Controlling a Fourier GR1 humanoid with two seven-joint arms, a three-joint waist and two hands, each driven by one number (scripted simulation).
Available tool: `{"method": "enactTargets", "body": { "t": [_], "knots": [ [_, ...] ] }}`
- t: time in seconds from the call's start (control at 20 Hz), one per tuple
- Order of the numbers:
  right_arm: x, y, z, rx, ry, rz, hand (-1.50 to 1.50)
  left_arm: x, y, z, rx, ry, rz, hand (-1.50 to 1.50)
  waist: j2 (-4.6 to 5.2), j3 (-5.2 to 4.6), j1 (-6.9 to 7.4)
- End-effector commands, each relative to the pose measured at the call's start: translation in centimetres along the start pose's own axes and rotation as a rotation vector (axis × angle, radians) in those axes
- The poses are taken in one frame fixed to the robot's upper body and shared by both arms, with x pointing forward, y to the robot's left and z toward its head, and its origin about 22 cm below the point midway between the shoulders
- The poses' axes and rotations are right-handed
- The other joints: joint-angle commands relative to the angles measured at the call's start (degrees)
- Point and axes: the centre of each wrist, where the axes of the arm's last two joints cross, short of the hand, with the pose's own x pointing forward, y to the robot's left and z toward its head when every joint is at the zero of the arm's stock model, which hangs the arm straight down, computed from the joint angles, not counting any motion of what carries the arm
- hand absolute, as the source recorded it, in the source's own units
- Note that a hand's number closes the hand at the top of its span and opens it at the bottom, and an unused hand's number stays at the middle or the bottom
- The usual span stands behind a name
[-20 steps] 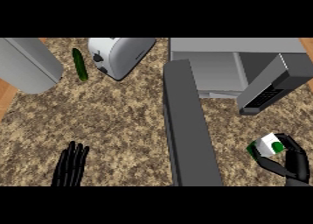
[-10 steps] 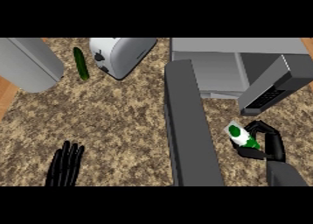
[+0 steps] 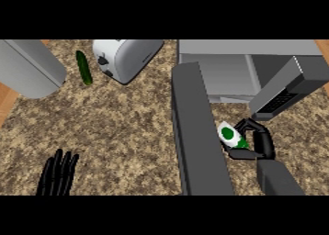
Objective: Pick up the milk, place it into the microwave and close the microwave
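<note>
Milk (image 3: 229, 136): small white carton w/ green round mark, tilted; held above counter (image 3: 113, 124), just right of open microwave door (image 3: 198, 137), below microwave (image 3: 248, 69) opening; not yet inside.
Right hand (image 3: 257, 142): black, at lower right on grey forearm; fingers and thumb curled round milk from its right side; lower part of carton hidden by fingers.
Left hand (image 3: 57, 173): black, at lower left edge; fingers straight, pointing up, apart from everything; holds nothing; resting.
Microwave: grey box, upper right; cavity open, pale inside; dark control panel (image 3: 289, 87) on right side, seen at a slant.
Microwave door: long dark grey slab, swung out toward viewer, running from microwave's left corner down to lower edge.
Toaster (image 3: 127, 57): white/silver, top centre, tilted in view; well apart from milk.
Cucumber (image 3: 84, 67): green, lying on counter just left of toaster; not touching it.
Grey block (image 3: 25, 66): upper left, partly over counter edge; kind cannot be told.
Counter: speckled brown stone; wood floor (image 3: 1, 105) visible at far left.
</note>
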Motion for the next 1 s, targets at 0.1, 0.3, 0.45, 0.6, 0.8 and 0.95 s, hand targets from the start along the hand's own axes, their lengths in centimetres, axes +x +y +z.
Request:
{"method": "enactTargets", "body": {
  "t": [0.1, 0.3, 0.45, 0.6, 0.8, 0.95],
  "knots": [
    [0.6, 2.7, 0.1, 0.012, -0.106, -0.067, 1.50, 1.2, -0.6, 1.8, 0.017, -0.008, 0.015, -1.50, -0.30, -0.04, -0.55],
    [1.9, 5.2, -1.3, -0.004, -0.152, -0.028, 1.50, -0.1, 2.3, -0.5, 0.023, 0.005, 0.002, -1.50, -0.21, -0.05, -0.63],
    [4.2, 5.4, -4.7, -0.070, -0.124, 0.015, 1.50, 0.2, 2.1, 0.8, 0.020, 0.013, -0.005, -1.50, -0.32, -0.07, -0.60],
    [4.6, 4.0, -5.1, -0.058, -0.130, 0.030, 1.50, -1.1, 3.6, 0.8, 0.032, 0.012, -0.027, -1.50, -0.21, -0.06, -0.73],
    [6.2, 4.5, -8.7, -0.082, -0.112, 0.096, 1.50, -1.2, 2.6, 1.5, 0.023, 0.012, -0.001, -1.50, -0.07, -0.03, -0.19],
    [6.6, 5.2, -9.9, -0.067, -0.064, 0.134, 1.50, -1.1, 2.5, -1.0, 0.031, -0.004, 0.004, -1.50, 0.07, 0.00, -0.13]
  ]
}}
